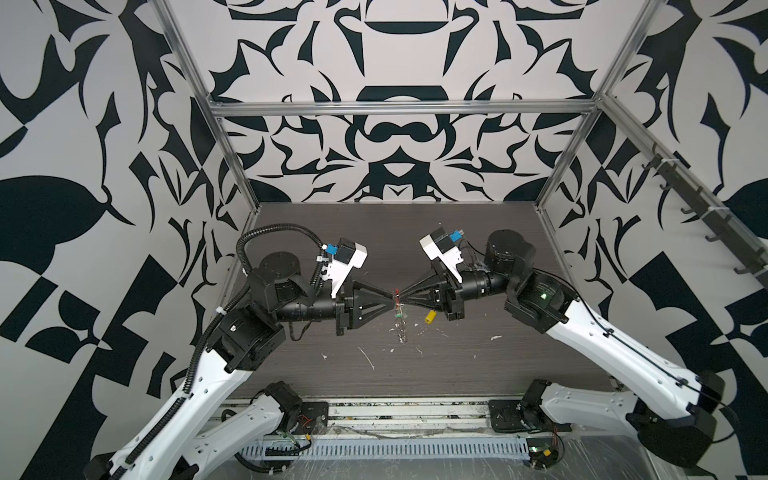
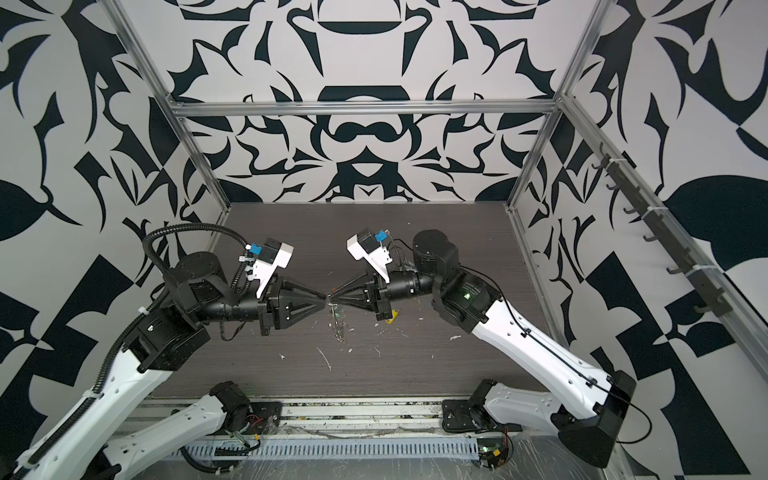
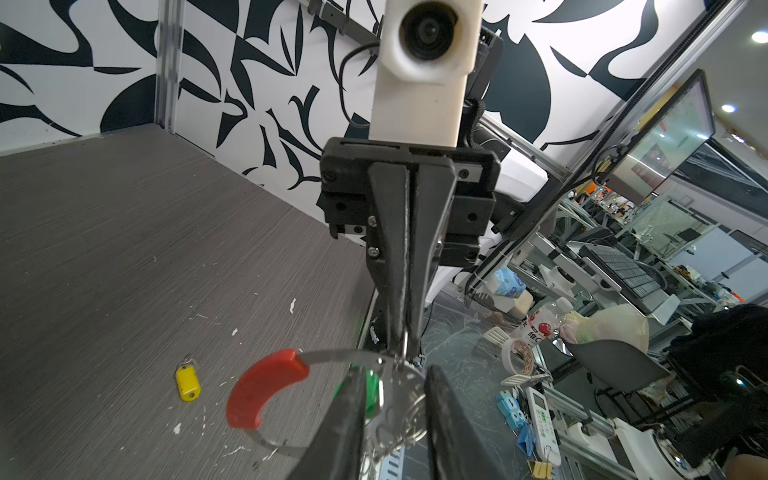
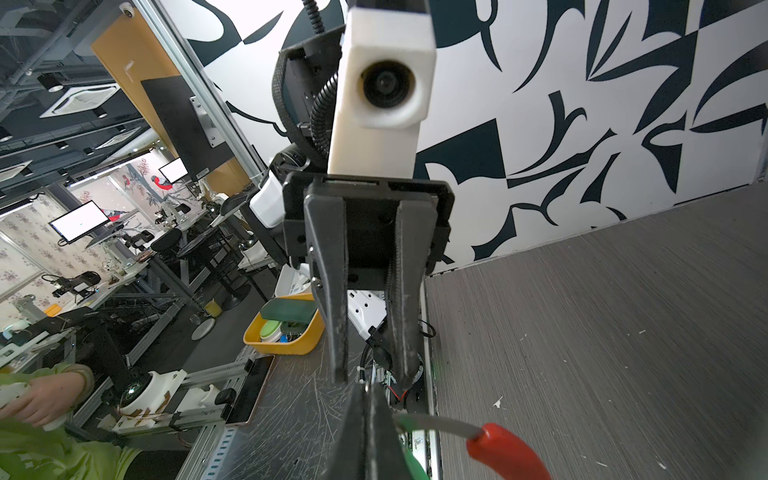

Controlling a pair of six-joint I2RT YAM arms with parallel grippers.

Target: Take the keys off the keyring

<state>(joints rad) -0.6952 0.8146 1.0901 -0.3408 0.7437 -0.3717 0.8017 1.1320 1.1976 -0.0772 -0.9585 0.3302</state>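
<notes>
The keyring [image 1: 400, 309] hangs above the dark table between my two grippers, which meet tip to tip. Its red sleeve [image 3: 266, 390] and grey hoop show in the left wrist view, and small silver rings dangle below it. My right gripper [image 4: 368, 388] is shut on the keyring, pinching a small ring at its tips next to the hoop band [image 4: 436, 424]. My left gripper [image 3: 392, 374] is open, its fingers standing either side of the silver rings. The green key [image 3: 373, 392] hangs on the ring behind one left finger. The yellow key [image 1: 430, 316] lies loose on the table under the right gripper.
White scraps [image 1: 368, 357] are scattered over the table [image 1: 332, 232]. Metal frame posts stand at the back corners. A rail of hooks [image 1: 706, 216] runs along the right wall. A slotted cable tray [image 1: 374, 449] lies along the front edge.
</notes>
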